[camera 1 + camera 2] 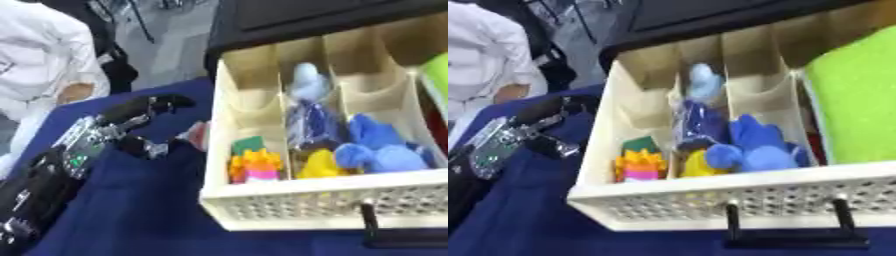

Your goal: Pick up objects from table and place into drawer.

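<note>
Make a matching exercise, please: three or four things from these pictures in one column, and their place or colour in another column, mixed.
Things:
1. left hand
2. blue soft things
3. orange and pink toy
4. handle

Places:
A. black, on the drawer's front wall
B. left compartment of the drawer
C. right-hand compartment
D. over the blue cloth, left of the drawer

Pairs: 1-D, 2-C, 3-B, 4-A
</note>
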`<state>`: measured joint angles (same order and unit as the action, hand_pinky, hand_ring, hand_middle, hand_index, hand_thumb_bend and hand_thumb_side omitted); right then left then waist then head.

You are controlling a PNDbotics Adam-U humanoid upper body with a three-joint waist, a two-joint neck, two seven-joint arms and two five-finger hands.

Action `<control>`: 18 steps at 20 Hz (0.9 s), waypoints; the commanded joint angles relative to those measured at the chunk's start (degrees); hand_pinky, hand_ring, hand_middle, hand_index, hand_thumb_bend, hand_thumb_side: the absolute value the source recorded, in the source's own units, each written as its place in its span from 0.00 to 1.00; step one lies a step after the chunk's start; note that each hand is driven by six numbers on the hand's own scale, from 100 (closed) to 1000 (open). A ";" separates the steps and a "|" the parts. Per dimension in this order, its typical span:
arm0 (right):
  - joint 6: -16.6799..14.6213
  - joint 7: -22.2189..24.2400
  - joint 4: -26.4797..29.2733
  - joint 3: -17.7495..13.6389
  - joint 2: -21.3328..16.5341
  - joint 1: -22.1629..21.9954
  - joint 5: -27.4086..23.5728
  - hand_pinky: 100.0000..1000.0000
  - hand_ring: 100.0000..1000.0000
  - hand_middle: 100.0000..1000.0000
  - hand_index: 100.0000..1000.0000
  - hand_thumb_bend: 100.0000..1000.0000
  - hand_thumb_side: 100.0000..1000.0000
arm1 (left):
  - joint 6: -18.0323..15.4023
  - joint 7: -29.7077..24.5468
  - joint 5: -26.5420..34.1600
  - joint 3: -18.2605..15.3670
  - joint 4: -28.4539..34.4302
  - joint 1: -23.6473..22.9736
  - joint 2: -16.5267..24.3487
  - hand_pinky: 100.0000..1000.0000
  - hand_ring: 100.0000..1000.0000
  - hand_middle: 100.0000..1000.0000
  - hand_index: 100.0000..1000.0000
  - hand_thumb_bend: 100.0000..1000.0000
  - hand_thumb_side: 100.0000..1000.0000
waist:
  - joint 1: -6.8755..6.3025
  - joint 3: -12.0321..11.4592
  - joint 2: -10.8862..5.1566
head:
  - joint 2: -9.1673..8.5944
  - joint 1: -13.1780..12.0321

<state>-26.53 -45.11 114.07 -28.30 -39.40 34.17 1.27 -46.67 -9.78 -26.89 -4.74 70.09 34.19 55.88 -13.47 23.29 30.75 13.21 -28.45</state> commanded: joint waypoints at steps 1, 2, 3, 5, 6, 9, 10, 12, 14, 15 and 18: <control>-7.06 -6.86 0.52 -0.88 -1.16 -0.04 -0.39 0.57 0.70 0.60 0.71 0.00 1.00 | 0.43 0.09 -0.47 -0.48 0.76 0.39 1.60 0.66 0.86 0.84 0.96 0.22 0.75 | 0.52 0.05 -1.29 | -2.84 1.00; -7.05 -6.86 0.52 -0.94 -1.16 -0.05 -0.43 0.57 0.70 0.60 0.71 0.00 1.00 | 0.61 0.26 -0.81 -0.49 0.75 0.26 1.51 0.66 0.86 0.84 0.96 0.22 0.75 | 0.52 0.04 -1.29 | -2.96 1.38; -7.05 -6.86 0.52 -0.98 -1.17 -0.06 -0.46 0.57 0.70 0.60 0.71 0.00 1.00 | 0.72 0.42 -1.15 -0.47 0.72 0.14 1.42 0.66 0.86 0.84 0.96 0.22 0.75 | 0.52 0.02 -1.26 | -2.96 1.75; -7.05 -6.86 0.52 -1.04 -1.12 -0.08 -0.44 0.57 0.70 0.60 0.71 0.00 1.00 | 0.81 0.60 -1.81 -0.38 0.63 0.01 1.23 0.67 0.86 0.84 0.97 0.21 0.75 | 0.52 -0.02 -1.17 | -2.53 2.51; -7.04 -6.86 0.52 -1.06 -1.08 -0.08 -0.43 0.57 0.70 0.60 0.71 0.00 1.00 | 0.82 0.64 -2.13 -0.34 0.59 -0.01 1.14 0.67 0.86 0.85 0.98 0.22 0.76 | 0.52 -0.03 -1.10 | -2.22 2.80; -7.08 -6.86 0.52 -1.10 -1.03 -0.01 -0.43 0.57 0.70 0.60 0.71 0.00 1.00 | 0.91 0.75 -3.09 -0.30 0.40 0.06 0.91 0.67 0.86 0.86 1.00 0.22 0.75 | 0.52 -0.03 -0.84 | -1.03 3.51; -7.10 -6.86 0.52 -1.11 -1.02 0.02 -0.44 0.57 0.70 0.60 0.71 0.00 1.00 | 1.01 0.93 -3.43 -0.34 0.36 0.10 0.86 0.67 0.87 0.86 1.00 0.22 0.74 | 0.52 -0.03 -0.77 | -0.80 3.64; -7.16 -6.86 0.52 -1.09 -1.04 0.08 -0.49 0.57 0.70 0.60 0.71 0.00 1.00 | 1.24 1.47 -4.20 -0.38 0.33 0.12 0.77 0.68 0.87 0.85 0.99 0.22 0.74 | 0.52 -0.07 -0.62 | -0.57 3.73; -7.21 -6.86 0.52 -1.12 -1.00 0.08 -0.50 0.57 0.69 0.60 0.71 0.00 1.00 | 1.38 1.94 -5.24 -0.40 0.25 0.02 0.73 0.68 0.87 0.85 0.99 0.21 0.72 | 0.52 -0.19 -0.46 | -0.42 3.86; -7.22 -6.86 0.52 -1.17 -0.95 0.04 -0.51 0.57 0.69 0.60 0.71 0.00 1.00 | 1.44 2.00 -5.90 -0.44 0.12 -0.11 0.73 0.69 0.87 0.86 0.99 0.18 0.69 | 0.52 -0.26 -0.39 | -0.21 3.92; -7.26 -6.86 0.52 -1.33 -0.96 -0.27 -0.50 0.57 0.69 0.60 0.71 0.00 1.00 | 0.94 0.72 -7.29 -0.20 -0.42 -0.79 0.69 0.72 0.90 0.88 1.00 0.08 0.64 | 0.52 -0.57 -0.34 | 0.56 4.49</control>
<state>-26.61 -45.03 114.07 -28.97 -39.10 33.68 1.04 -45.57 -8.80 -33.55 -4.71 69.58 33.19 54.87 -13.47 22.77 31.63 13.56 -24.24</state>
